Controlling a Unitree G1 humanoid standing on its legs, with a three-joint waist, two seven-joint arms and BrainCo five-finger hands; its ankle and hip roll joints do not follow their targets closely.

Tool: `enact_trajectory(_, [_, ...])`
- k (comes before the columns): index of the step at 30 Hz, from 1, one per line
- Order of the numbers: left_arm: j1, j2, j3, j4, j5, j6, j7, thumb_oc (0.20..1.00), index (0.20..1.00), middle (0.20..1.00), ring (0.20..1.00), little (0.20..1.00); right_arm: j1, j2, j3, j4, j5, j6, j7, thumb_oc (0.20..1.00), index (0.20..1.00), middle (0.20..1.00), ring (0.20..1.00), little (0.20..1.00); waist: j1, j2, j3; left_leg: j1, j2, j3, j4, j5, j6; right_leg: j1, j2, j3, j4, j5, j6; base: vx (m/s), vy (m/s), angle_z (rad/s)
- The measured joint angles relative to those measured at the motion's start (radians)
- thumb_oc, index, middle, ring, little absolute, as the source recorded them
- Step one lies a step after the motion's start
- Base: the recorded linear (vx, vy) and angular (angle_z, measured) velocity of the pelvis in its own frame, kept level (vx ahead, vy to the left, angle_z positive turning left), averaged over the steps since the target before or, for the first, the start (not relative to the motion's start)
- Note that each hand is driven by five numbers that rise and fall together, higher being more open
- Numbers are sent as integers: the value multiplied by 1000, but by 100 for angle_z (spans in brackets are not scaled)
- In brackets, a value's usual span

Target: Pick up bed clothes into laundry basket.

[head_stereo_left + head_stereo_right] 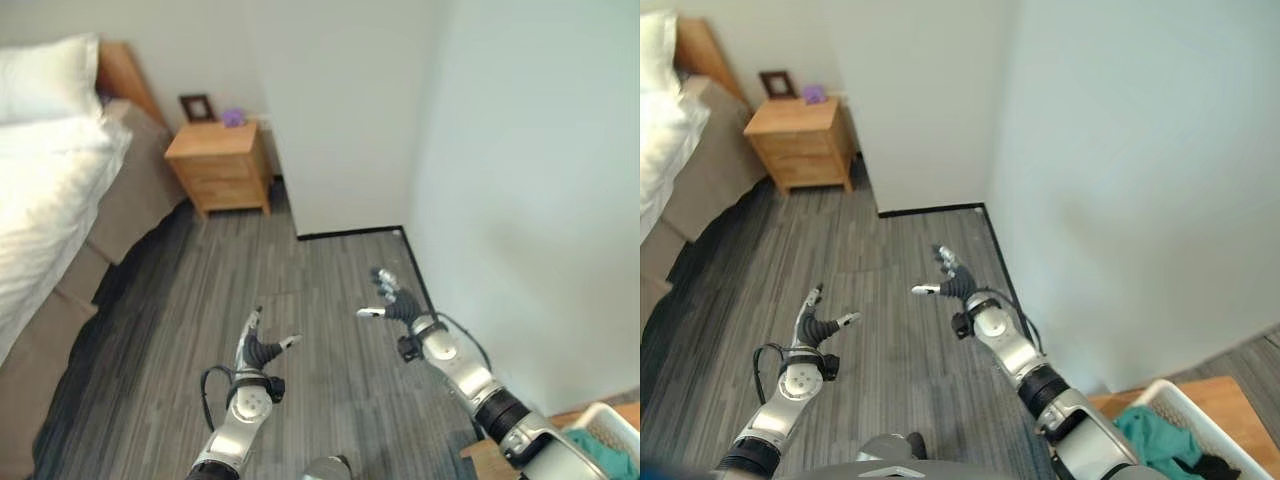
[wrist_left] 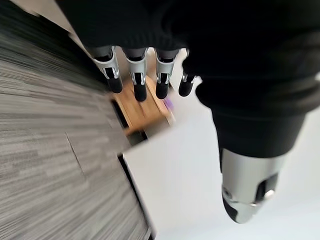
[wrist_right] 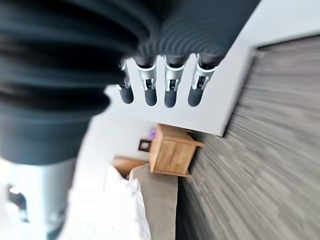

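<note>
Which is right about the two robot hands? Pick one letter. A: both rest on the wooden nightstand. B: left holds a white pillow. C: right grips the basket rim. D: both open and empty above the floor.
D: the left hand and right hand show relaxed fingers holding nothing above the grey striped floor.

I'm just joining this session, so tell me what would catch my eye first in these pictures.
Two empty, open robot hands, the left hand and the right hand, are raised over a grey floor. To the robot's left stands a bed with white bedding, and beyond it a wooden nightstand against the wall. At the robot's lower right sits a white laundry basket holding a teal garment.
</note>
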Motion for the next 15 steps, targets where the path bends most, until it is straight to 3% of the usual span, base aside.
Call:
enact_trajectory(1, [34, 48, 116, -137, -36, -4, -6, 1000, 1000, 1000, 1000, 1000, 40, -103, -86, -421, 15, -77, -5, 1000, 1000, 1000, 1000, 1000, -53, -5, 52, -12, -24, -43, -14, 18, 12, -105, 100, 198, -57, -51, 20, 213, -61, 175])
enact_trajectory(2, [93, 67, 190, -230, -65, -24, -8, 1000, 1000, 1000, 1000, 1000, 173, -138, -174, -615, 12, -162, 13, 1000, 1000, 1000, 1000, 1000, -81, 0, 52, 2, -34, -109, -23, 17, 13, -113, 150, 219, -158, -63, -6, 265, -111, 189])
enact_trajectory(4, [167, 81, 248, -313, -96, -78, -6, 1000, 1000, 1000, 1000, 1000, 423, -203, -253, -766, 9, -224, 35, 1000, 1000, 1000, 1000, 1000, -129, 13, 49, 32, -52, -223, -36, 8, 11, -101, 202, 246, -294, -65, -23, 207, -68, 162])
enact_trajectory(5, [178, 85, 257, -315, -119, -107, -10, 1000, 1000, 1000, 1000, 1000, 507, -219, -251, -759, -5, -232, 40, 1000, 1000, 1000, 1000, 1000, -164, 24, 48, 34, -57, -310, -31, -7, -1, -93, 244, 318, -368, -65, -23, 223, -86, 250])
enact_trajectory(6, [171, 85, 237, -316, -150, -119, -22, 1000, 1000, 1000, 1000, 1000, 498, -211, -200, -609, -23, -202, 62, 1000, 1000, 1000, 1000, 1000, -206, 31, 46, 31, -67, -390, -26, -14, 9, -104, 273, 412, -461, -32, -35, 155, -72, 234])
enact_trajectory(7, [167, 73, 216, -324, -166, -125, -31, 1000, 1000, 1000, 1000, 1000, 465, -200, -180, -538, -25, -183, 72, 1000, 1000, 1000, 1000, 1000, -182, 28, 44, 23, -85, -446, -19, -4, 7, -137, 282, 472, -467, -16, -33, 254, -95, 226])
enact_trajectory(9, [168, 53, 132, -328, -205, -143, -63, 1000, 1000, 1000, 1000, 1000, 396, -171, -169, -383, -25, -142, 74, 1000, 1000, 1000, 1000, 1000, -190, 46, 37, -20, -112, -594, -4, 3, 8, -167, 316, 680, -531, 29, -57, 270, -187, 234])
enact_trajectory(11, [194, 57, 130, -313, -231, -145, -82, 1000, 1000, 1000, 1000, 1000, 370, -153, -170, -346, -22, -139, 73, 1000, 1000, 1000, 1000, 1000, -178, 63, 39, -22, -127, -724, -5, 25, -11, -169, 366, 818, -550, 56, -63, 245, -267, 225])
enact_trajectory(12, [198, 69, 137, -308, -253, -145, -92, 1000, 1000, 1000, 1000, 1000, 371, -138, -170, -331, -21, -135, 73, 1000, 1000, 1000, 1000, 1000, -180, 67, 38, -22, -123, -789, -5, 22, -25, -160, 398, 852, -564, 71, -75, 279, -334, 212])
enact_trajectory(13, [205, 89, 147, -307, -276, -154, -99, 1000, 1000, 1000, 1000, 1000, 370, -130, -165, -322, -20, -133, 74, 1000, 1000, 1000, 1000, 1000, -171, 55, 37, -17, -127, -846, -7, 18, -35, -152, 408, 835, -591, 90, -90, 291, -369, 238])
enact_trajectory(14, [219, 100, 180, -296, -291, -157, -110, 1000, 1000, 1000, 1000, 1000, 368, -115, -156, -311, -19, -132, 76, 1000, 1000, 1000, 1000, 1000, -171, 22, 37, 6, -139, -900, -15, 7, -58, -123, 388, 765, -636, 184, -115, 227, -332, 207])
enact_trajectory(15, [229, 96, 200, -297, -315, -159, -110, 1000, 1000, 1000, 1000, 1000, 367, -112, -155, -312, -19, -131, 78, 1000, 1000, 1000, 1000, 1000, -165, 8, 37, 13, -131, -874, -18, -3, -73, -101, 356, 667, -652, 286, -123, 140, -310, 225])
